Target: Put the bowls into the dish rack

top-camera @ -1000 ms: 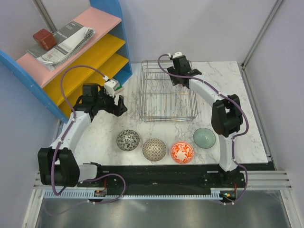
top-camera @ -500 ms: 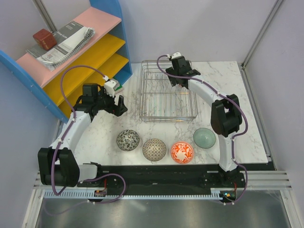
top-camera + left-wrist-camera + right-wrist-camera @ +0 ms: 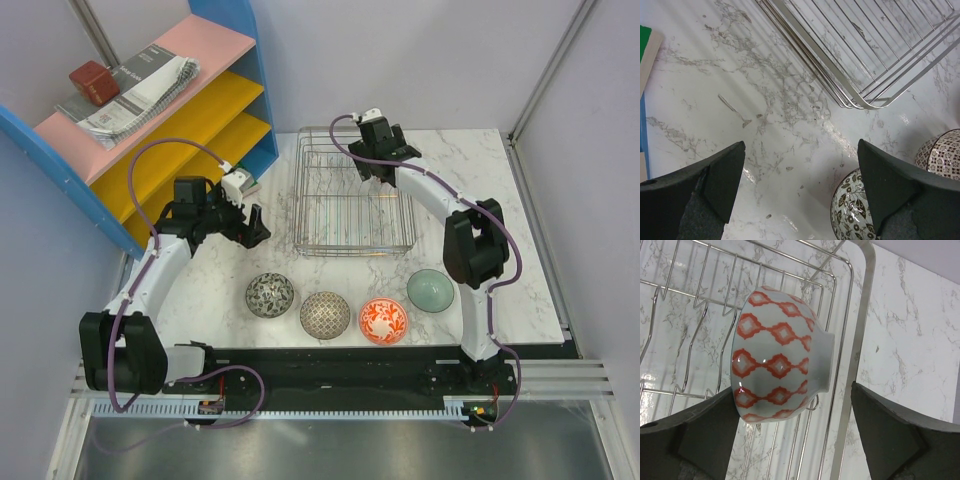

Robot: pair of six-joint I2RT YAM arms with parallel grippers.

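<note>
Orange-diamond bowl, glazed ceramic, white ground: tipped on its side among the prongs of the silver wire dish rack, axis near level, foot ring toward the side rail. The right gripper reaches over it, jaws parted to either side. Dark patterned bowl, beige patterned bowl, red-orange floral bowl and pale green bowl sit upright in a row on the marble counter; the left gripper is angled down by the rack's corner, jaws wide.
</note>
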